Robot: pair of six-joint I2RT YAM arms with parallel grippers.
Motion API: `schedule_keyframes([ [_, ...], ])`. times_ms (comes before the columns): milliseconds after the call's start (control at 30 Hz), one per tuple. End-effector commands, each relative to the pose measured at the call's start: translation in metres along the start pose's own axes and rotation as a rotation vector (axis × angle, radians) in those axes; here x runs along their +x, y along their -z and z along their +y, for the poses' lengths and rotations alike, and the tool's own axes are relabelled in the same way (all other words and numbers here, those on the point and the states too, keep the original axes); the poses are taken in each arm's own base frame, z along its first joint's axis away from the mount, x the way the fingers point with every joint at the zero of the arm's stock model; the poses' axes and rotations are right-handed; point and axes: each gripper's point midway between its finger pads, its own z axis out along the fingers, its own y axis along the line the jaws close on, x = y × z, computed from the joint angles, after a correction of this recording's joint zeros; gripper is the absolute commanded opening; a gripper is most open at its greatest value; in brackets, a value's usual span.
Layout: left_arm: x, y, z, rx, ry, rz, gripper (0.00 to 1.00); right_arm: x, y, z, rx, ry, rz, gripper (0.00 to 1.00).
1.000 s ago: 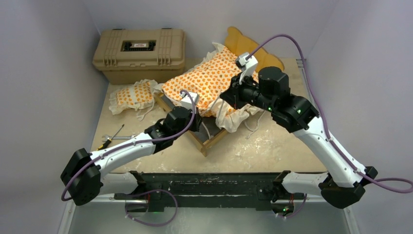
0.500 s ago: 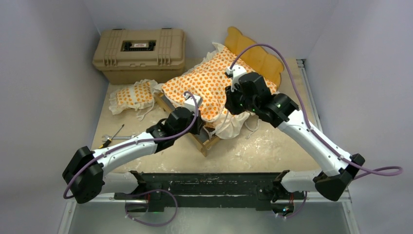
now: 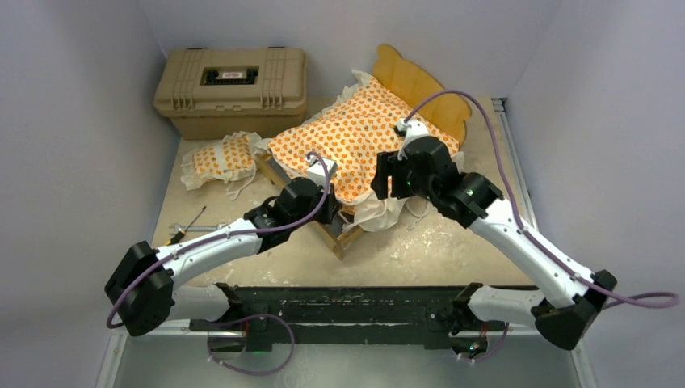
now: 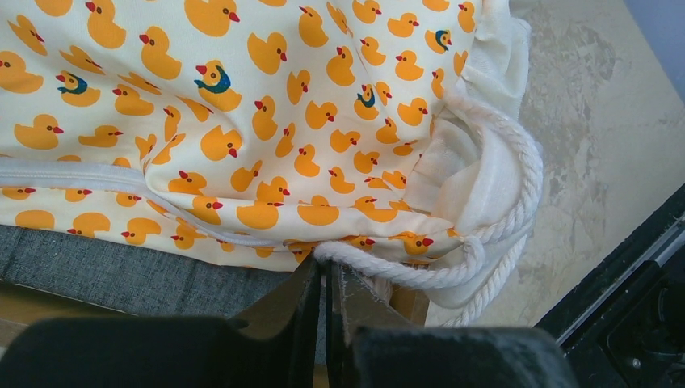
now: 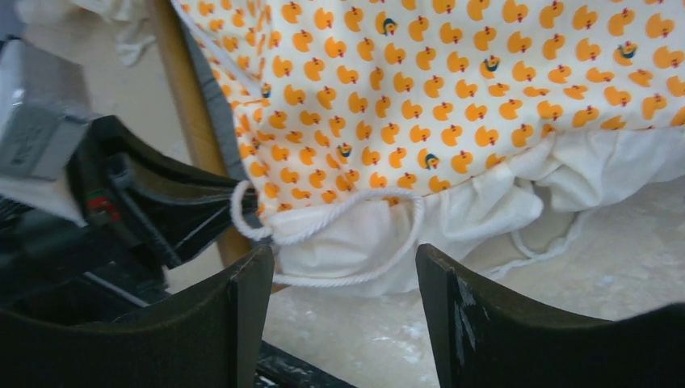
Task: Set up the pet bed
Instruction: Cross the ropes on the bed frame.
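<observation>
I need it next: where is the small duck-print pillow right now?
In the top view the pillow lies on the left of the table, just in front of the tan hard case and beside the mattress cushion, at its left edge.

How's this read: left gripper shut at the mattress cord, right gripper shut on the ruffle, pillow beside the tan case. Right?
No: the right gripper is open, jaws apart, gripping nothing, near the ruffle; the right wrist view shows it. The rest stands.
</observation>
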Motion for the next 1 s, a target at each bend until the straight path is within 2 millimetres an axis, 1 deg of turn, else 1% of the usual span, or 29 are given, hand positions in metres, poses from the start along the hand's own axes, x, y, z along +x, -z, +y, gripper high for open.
schedule_keyframes([
  [0, -0.009, 0.000, -0.009, 0.033, 0.008, -0.031, 0.06, 0.015, 0.015, 0.035, -0.211, -0.160, -0.001, 0.67],
  [67, -0.008, 0.000, -0.008, 0.031, 0.011, -0.032, 0.06, 0.035, 0.016, 0.048, -0.304, -0.203, 0.034, 0.66],
  [100, -0.007, -0.001, -0.008, 0.030, 0.012, -0.031, 0.06, 0.046, 0.014, 0.051, -0.323, -0.248, 0.059, 0.65],
  [167, -0.006, -0.001, -0.008, 0.031, 0.013, -0.029, 0.06, 0.062, 0.010, 0.051, -0.338, -0.321, 0.075, 0.62],
  [267, -0.004, -0.001, -0.008, 0.035, 0.014, -0.024, 0.06, 0.070, 0.005, 0.042, -0.317, -0.426, 0.024, 0.58],
  [300, -0.005, -0.001, -0.009, 0.037, 0.017, -0.024, 0.06, 0.070, 0.005, 0.041, -0.320, -0.462, 0.004, 0.57],
  [367, -0.005, -0.001, -0.010, 0.041, 0.020, -0.023, 0.06, 0.079, 0.003, 0.040, -0.324, -0.535, 0.010, 0.52],
  [400, -0.005, -0.001, -0.010, 0.043, 0.020, -0.022, 0.06, 0.080, -0.001, 0.037, -0.315, -0.562, -0.008, 0.48],
  [433, -0.004, -0.001, -0.010, 0.043, 0.021, -0.021, 0.06, 0.083, -0.004, 0.036, -0.312, -0.585, -0.010, 0.46],
  [500, -0.005, -0.001, -0.010, 0.044, 0.022, -0.020, 0.06, 0.086, -0.010, 0.034, -0.303, -0.613, -0.012, 0.46],
  [667, -0.004, 0.000, -0.010, 0.040, 0.024, -0.018, 0.06, 0.082, -0.019, 0.035, -0.309, -0.637, -0.032, 0.46],
  [967, -0.005, -0.001, -0.011, 0.044, 0.030, -0.022, 0.06, 0.092, -0.042, 0.034, -0.291, -0.641, 0.018, 0.45],
])
